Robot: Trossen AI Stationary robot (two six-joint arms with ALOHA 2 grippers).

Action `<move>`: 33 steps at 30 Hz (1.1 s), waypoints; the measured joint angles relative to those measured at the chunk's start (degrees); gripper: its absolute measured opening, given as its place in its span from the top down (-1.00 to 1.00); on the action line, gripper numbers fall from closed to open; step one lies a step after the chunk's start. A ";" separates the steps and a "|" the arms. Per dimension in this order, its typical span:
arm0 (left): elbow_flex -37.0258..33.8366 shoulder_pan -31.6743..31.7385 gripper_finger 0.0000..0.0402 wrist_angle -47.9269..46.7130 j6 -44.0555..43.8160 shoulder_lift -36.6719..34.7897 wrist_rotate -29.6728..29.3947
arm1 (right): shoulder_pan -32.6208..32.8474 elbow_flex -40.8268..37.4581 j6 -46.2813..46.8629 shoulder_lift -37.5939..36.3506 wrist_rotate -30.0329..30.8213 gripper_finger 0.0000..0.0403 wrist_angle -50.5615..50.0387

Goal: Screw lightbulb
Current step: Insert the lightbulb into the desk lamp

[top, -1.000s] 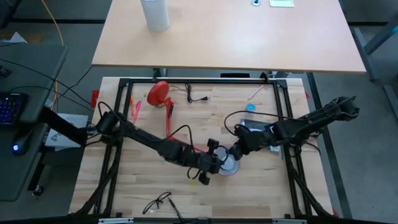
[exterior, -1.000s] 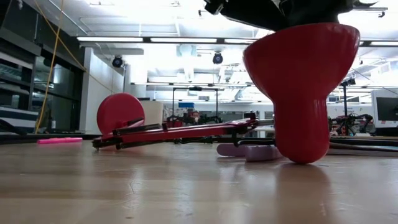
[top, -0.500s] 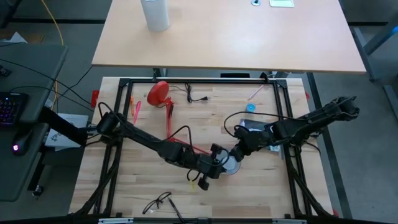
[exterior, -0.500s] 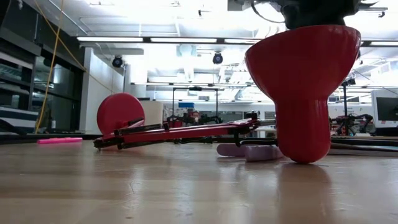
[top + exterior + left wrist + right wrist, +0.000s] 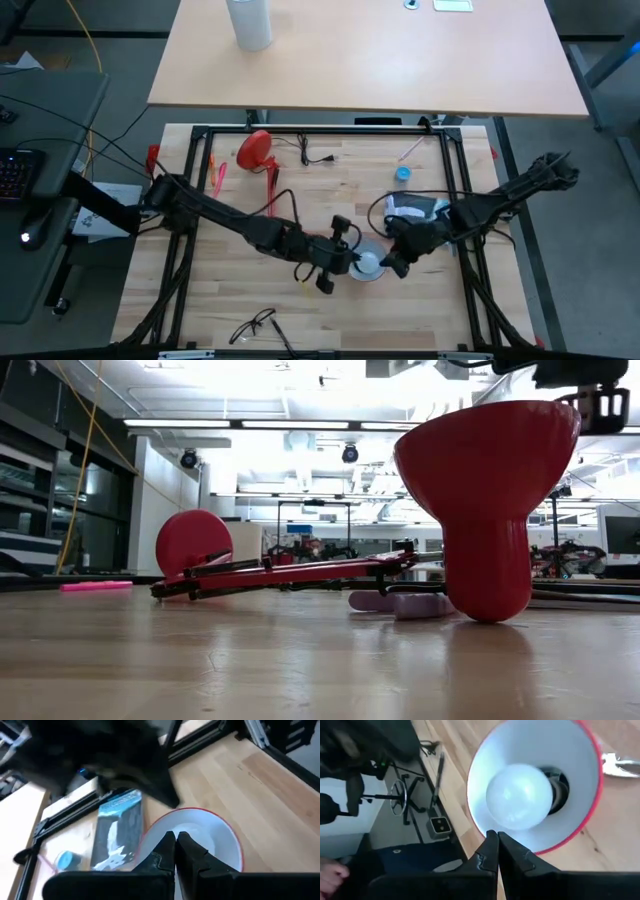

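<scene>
With both pairs of fingers pressed together and nothing between them, neither gripper had hold of the lightbulb (image 5: 519,796). In the right wrist view, the right gripper (image 5: 497,842) showed its closed tips at lower centre of the frame, just short of the shade's (image 5: 540,740) near rim, and the bulb lay directly ahead of them, above the tips in the frame, deep inside the white-lined cone. The globe faced the fingers and its base pointed away toward the dark socket (image 5: 559,787) at the throat, partly visible at the globe's right; the bulb's long axis therefore ran roughly along the line of approach and along the shade's own axis. Whether the base was fully threaded could not be determined. In the left wrist view, the left gripper (image 5: 176,842) also sat closed at the shade's rim, at lower centre, but the bulb itself could not be made out there. In the high view, the two grippers flanked the upturned shade at lower centre of the frame, left gripper to its left, right gripper to its right, both near it. The low view showed the shade standing mouth-up on the table (image 5: 250,670). The right gripper appeared better aligned for any further turning, but it would first have to open.
</scene>
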 joint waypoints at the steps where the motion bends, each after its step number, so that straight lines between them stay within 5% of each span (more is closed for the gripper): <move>1: 0.03 0.43 1.00 -0.87 -0.40 -0.41 -0.01 | 0.30 0.00 0.06 0.65 0.16 1.00 0.33; 33: -7.36 4.58 1.00 -1.29 -6.50 -0.29 3.56 | -0.08 4.11 -2.56 9.56 1.08 1.00 2.70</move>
